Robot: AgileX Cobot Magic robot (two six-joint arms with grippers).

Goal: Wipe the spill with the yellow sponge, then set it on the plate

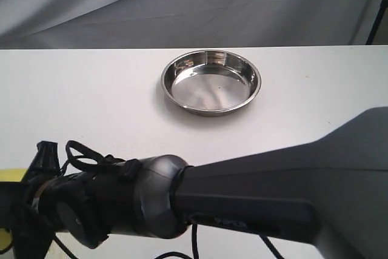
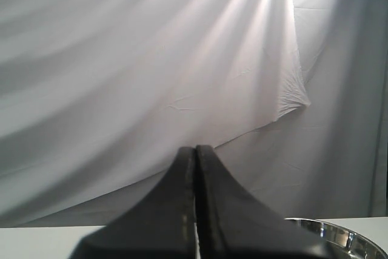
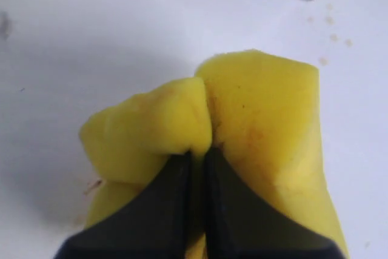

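Pinching the yellow sponge (image 3: 260, 107) in the right claw (image 3: 195, 156), squeezed deep into the foam and bulging it up on both sides. Working low over the table (image 1: 91, 95), well apart from the plate (image 1: 209, 92) and off to its near left in the exterior view, with the right arm (image 1: 273, 192) crossing in front of the plate. Resting the left claw (image 2: 195, 150) pressed together on nothing, aimed at the grey backdrop (image 2: 151, 77), with a stretch of the plate's rim in its camera's sight.

No whole spill to be seen. Only faint amber specks (image 3: 330, 21) on the table just beside the sponge, plus brownish staining on the foam. Probably mid-wipe or close to done, though impossible to say what lies under the foam.

To finish the wipe well:
- Press a broad face of the foam onto the table instead of dragging an edge.
- Sweep slowly through the specks.
- Hold the pinch firm and lift straight up before heading toward the plate, to avoid smearing or dripping.

Inside the plate: nothing, just bare shiny steel and reflections. Room enough for the sponge. Lower it onto the plate's floor, clear of the rim, before letting go.
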